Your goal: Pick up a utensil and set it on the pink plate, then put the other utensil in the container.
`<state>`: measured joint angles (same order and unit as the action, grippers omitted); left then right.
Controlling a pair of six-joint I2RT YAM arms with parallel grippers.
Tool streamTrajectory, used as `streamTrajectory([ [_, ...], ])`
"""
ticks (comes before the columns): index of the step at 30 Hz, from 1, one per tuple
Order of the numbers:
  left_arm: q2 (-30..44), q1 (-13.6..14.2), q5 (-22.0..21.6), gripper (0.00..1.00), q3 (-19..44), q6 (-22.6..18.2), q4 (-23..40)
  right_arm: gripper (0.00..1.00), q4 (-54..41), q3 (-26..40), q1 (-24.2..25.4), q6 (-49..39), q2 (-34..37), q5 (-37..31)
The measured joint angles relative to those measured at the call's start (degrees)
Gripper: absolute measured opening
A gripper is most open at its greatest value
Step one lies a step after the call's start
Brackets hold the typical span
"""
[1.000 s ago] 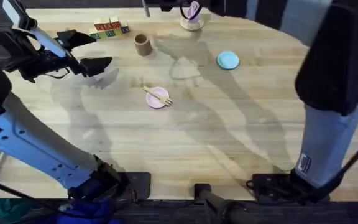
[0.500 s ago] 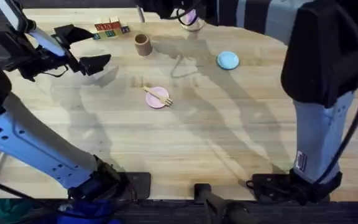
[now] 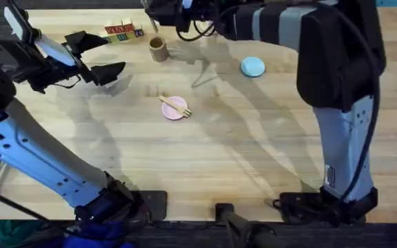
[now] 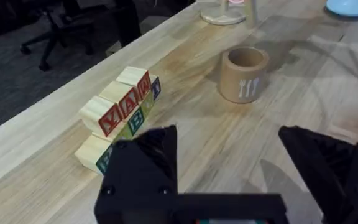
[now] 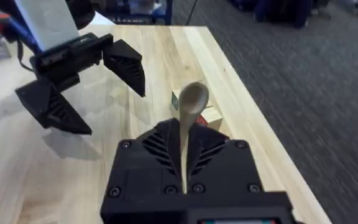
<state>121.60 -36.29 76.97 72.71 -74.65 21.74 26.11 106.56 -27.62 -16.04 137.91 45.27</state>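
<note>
The wooden fork (image 3: 175,106) lies across the pink plate (image 3: 174,111) near the table's middle. My right gripper (image 3: 155,9) reaches over the far edge, just beyond the brown container (image 3: 158,48). It is shut on the wooden spoon (image 5: 192,102), whose oval bowl sticks out past the gripper (image 5: 184,134). My left gripper (image 3: 96,55) hovers open at the far left and holds nothing. In the left wrist view its fingers (image 4: 146,154) point toward the container (image 4: 243,74), which bears a fork-and-knife print.
A row of lettered wooden blocks (image 3: 123,30) sits at the far edge, left of the container. A light blue plate (image 3: 252,66) lies to the right. The round wooden base (image 4: 222,14) of a figure stands behind the container.
My right arm has come down a little, still holding the spoon beside the container. The left arm has hardly moved.
</note>
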Motion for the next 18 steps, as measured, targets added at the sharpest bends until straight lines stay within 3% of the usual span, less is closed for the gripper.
streamTrajectory([
  [18,0.0,0.0,0.0,0.99,0.0,0.0,-0.11,0.033,9.59,0.0,1.93,1.66,4.09,5.6],
])
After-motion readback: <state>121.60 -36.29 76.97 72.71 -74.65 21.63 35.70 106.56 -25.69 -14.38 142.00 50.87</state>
